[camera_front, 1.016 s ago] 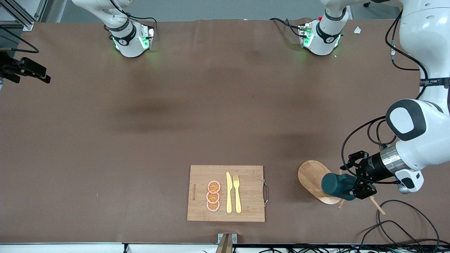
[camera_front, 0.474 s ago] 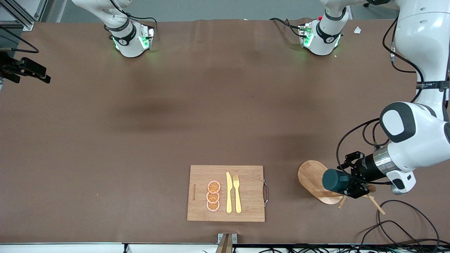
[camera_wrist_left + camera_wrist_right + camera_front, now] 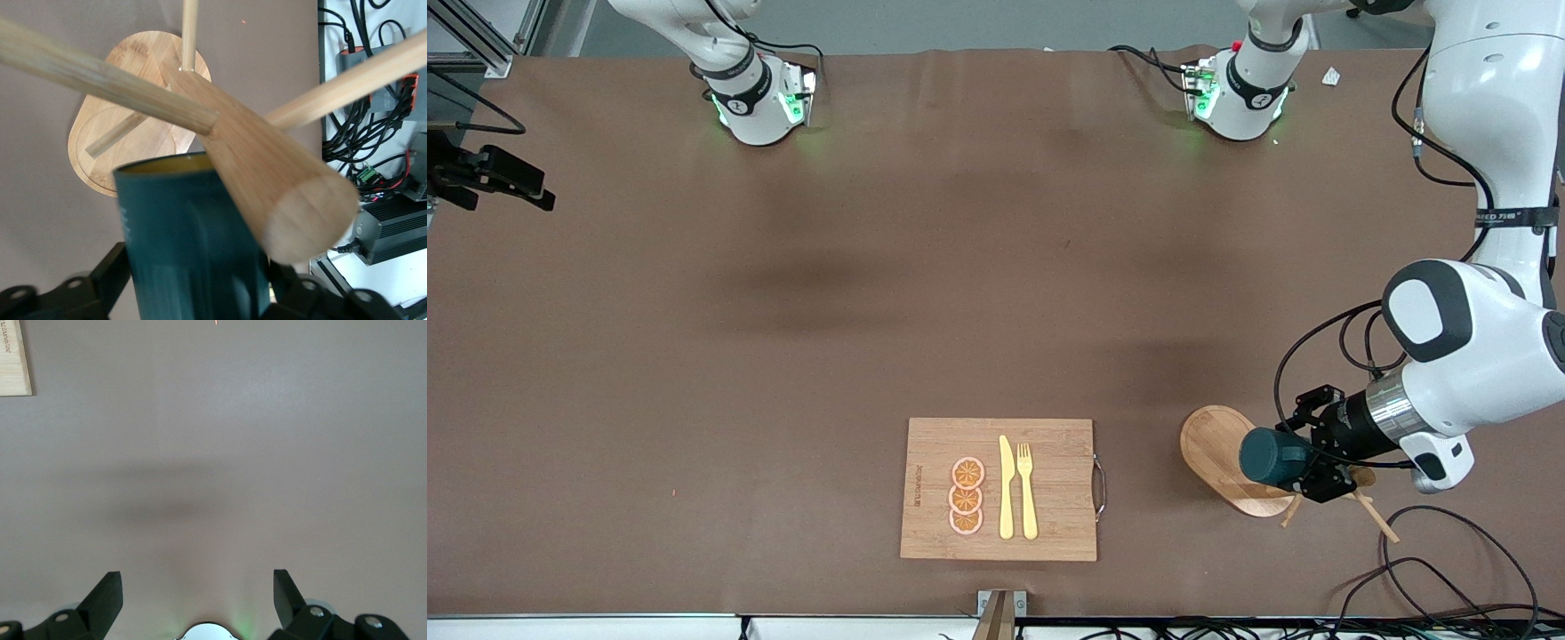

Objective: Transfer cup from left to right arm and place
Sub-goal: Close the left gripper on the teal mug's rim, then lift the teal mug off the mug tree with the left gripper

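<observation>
Left hand (image 3: 1316,467) closing on cup; right hand (image 3: 198,597) released, seen from its wrist and from the front.

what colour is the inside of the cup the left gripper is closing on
Ochre yellow-brown, a thin strip inside the rim of the dark teal cup; left wrist view shows it best.

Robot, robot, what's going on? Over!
Left gripper closing on dark teal ribbed cup, over wooden peg stand. Right gripper open, waiting. Pegs close.

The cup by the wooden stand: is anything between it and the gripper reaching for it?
Nothing is: the left gripper is closing on the cup, over the stand's base. The stand's pegs cross close by the cup's rim. The right gripper waits open over bare table.
</observation>
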